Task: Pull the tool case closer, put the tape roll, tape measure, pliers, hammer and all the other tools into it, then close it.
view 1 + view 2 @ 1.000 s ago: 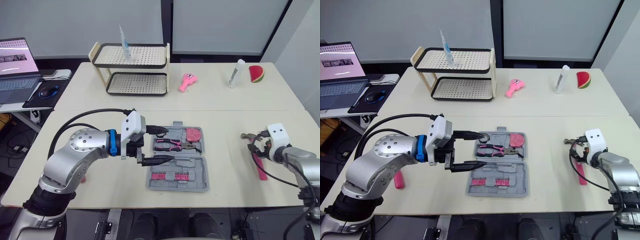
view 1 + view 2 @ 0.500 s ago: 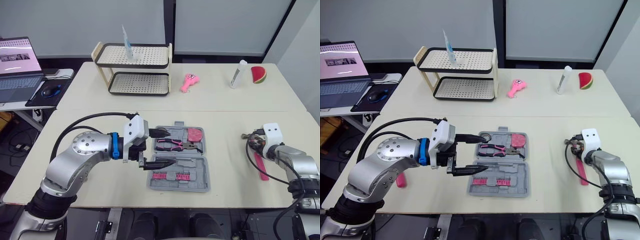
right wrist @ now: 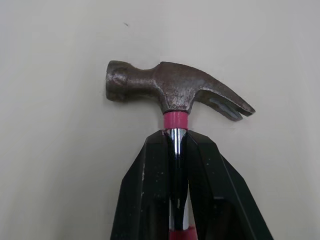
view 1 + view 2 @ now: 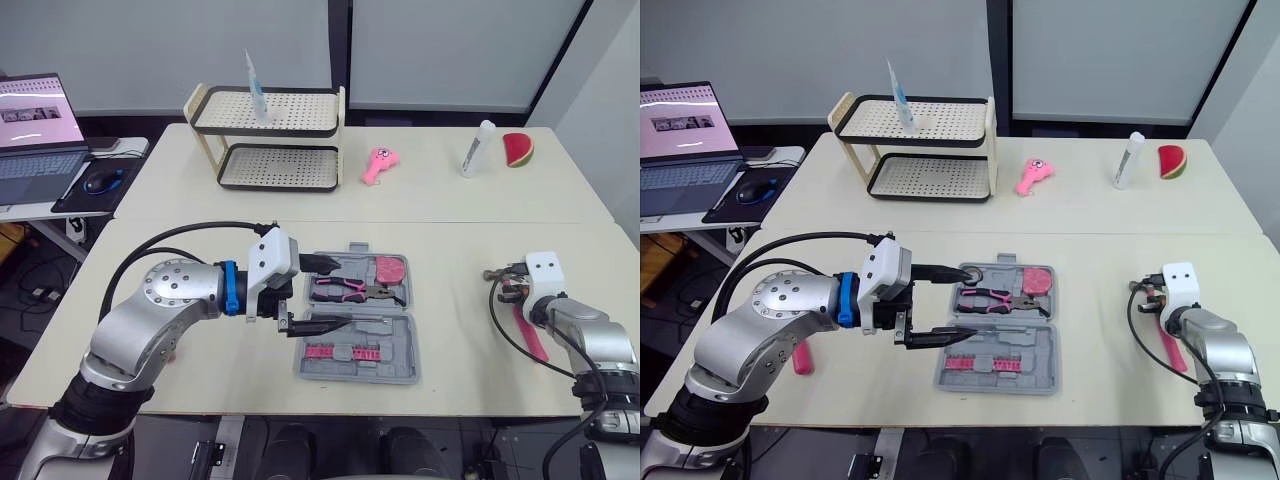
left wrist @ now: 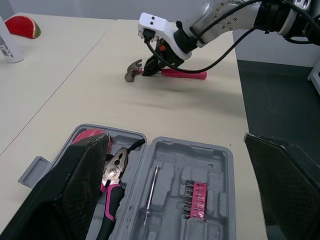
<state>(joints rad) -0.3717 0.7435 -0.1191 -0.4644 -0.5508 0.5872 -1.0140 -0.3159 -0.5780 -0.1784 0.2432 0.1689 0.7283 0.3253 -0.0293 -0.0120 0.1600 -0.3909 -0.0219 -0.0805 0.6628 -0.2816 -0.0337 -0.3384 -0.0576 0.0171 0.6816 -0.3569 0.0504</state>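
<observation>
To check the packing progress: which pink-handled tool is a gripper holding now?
The hammer, outside the tool case: the right gripper is shut on its neck just below the head. The pink-handled pliers lie in the case, ungripped.

Dull pitted metal hammer (image 3: 175, 90) head, matt grey plastic tool case (image 4: 358, 320)
</observation>
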